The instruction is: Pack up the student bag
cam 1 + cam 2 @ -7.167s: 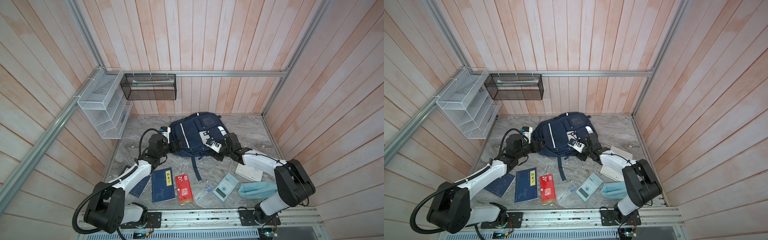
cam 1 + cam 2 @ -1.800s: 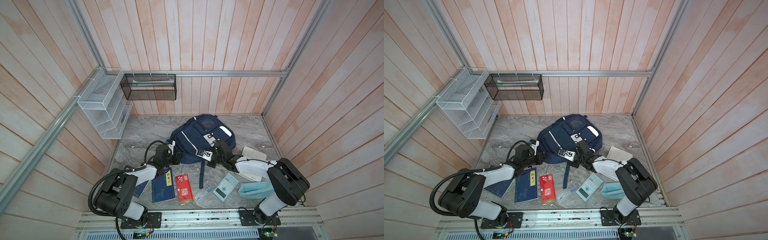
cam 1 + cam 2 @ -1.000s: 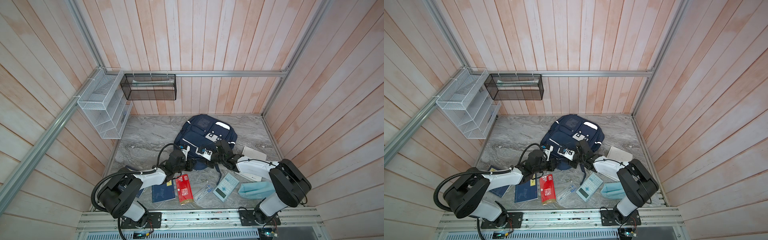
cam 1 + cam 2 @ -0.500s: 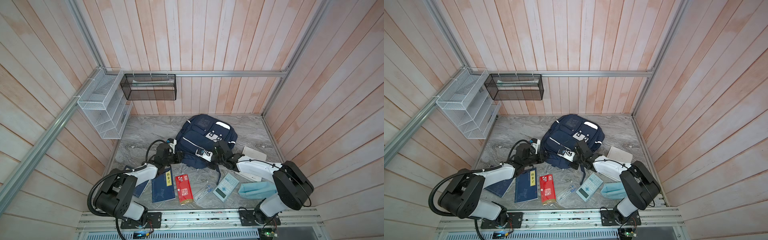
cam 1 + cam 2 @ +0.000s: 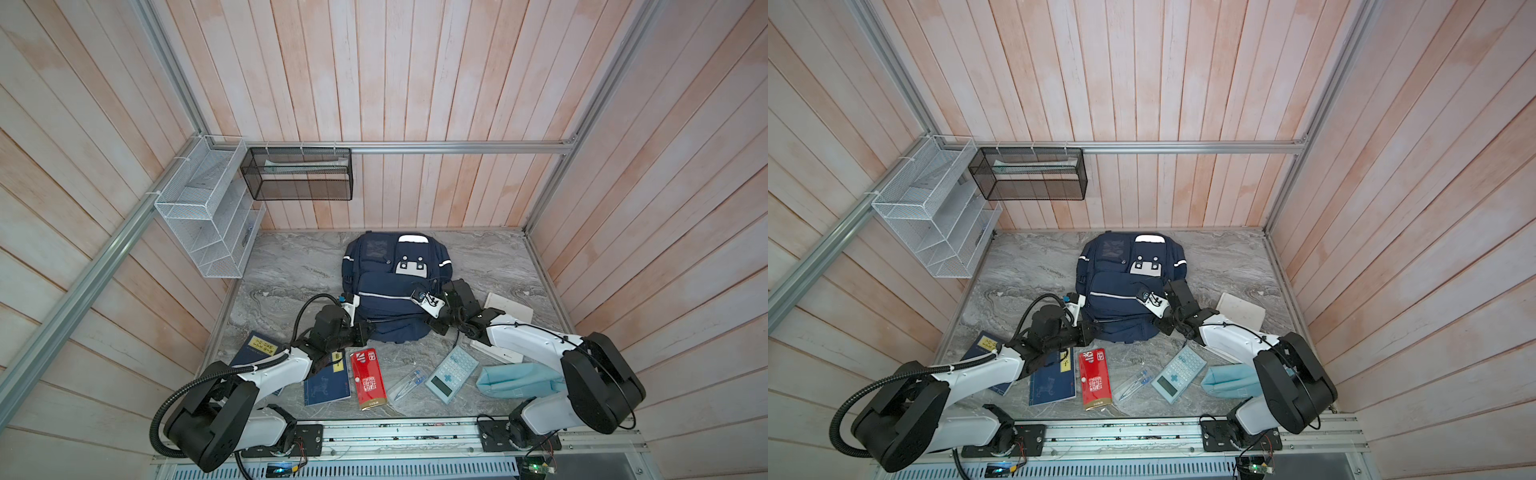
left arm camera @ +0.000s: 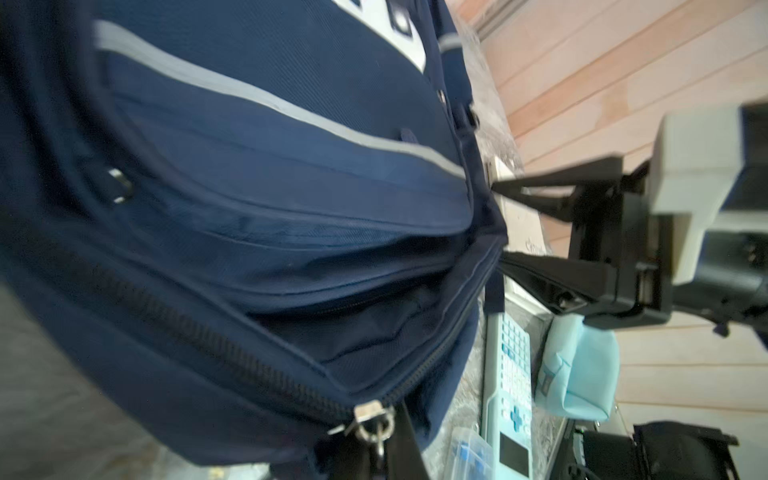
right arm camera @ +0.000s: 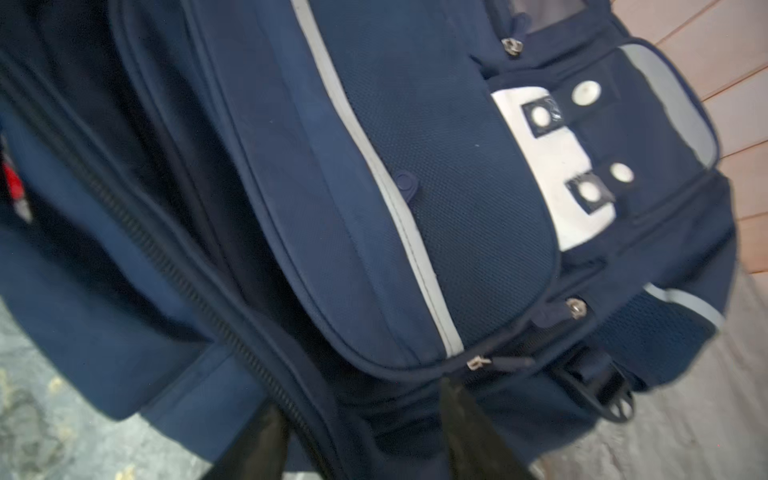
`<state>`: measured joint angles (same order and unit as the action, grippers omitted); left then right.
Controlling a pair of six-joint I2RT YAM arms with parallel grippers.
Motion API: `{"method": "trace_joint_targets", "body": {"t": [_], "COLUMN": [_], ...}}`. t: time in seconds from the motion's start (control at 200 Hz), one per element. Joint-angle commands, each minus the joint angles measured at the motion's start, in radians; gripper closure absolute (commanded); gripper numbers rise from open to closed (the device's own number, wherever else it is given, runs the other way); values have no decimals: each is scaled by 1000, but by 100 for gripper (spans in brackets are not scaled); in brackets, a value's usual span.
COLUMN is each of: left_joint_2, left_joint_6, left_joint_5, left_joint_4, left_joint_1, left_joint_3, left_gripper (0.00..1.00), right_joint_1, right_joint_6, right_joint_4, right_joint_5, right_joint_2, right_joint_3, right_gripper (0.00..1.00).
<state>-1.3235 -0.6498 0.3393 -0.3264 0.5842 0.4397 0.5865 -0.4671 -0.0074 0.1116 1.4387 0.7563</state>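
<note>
Tips cut off from view, the left gripper pinched the near-left edge of the student bag; the right gripper stood spread at its near-right. The navy, white-striped bag lay centred on the table, one compartment gaping.

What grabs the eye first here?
A navy student bag fills the middle of the marble table, with the left pincer shut on its near corner and the right pincer open at its other near corner. A red pack, calculator and light-blue pouch lie in front.
</note>
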Motion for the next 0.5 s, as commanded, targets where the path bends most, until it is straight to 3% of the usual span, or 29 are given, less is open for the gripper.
{"method": "trace_joint_targets", "body": {"t": [0.0,0.16,0.42,0.495], "left_joint_2": [-34,-69,-74,-101], "left_joint_6": [-55,-46,-26,-27], "left_joint_5": [-71,-42,-17,-1], "left_joint_4": [-110,-121,-87,-98], "left_joint_1": [48,57,57,59], "left_joint_3": [23,78,104,105], "left_gripper": [100,100,100,100], "right_joint_1": [52,135,140,148], "right_joint_6": [57,3,-69,-80], "right_joint_4": [29,214,-23,-19], "right_joint_5": [122,262,280,283], "right_joint_2": [-104,-71,186,208], "right_joint_3": [-28,-84,164,171], "right_gripper": [38,33,37,46]}}
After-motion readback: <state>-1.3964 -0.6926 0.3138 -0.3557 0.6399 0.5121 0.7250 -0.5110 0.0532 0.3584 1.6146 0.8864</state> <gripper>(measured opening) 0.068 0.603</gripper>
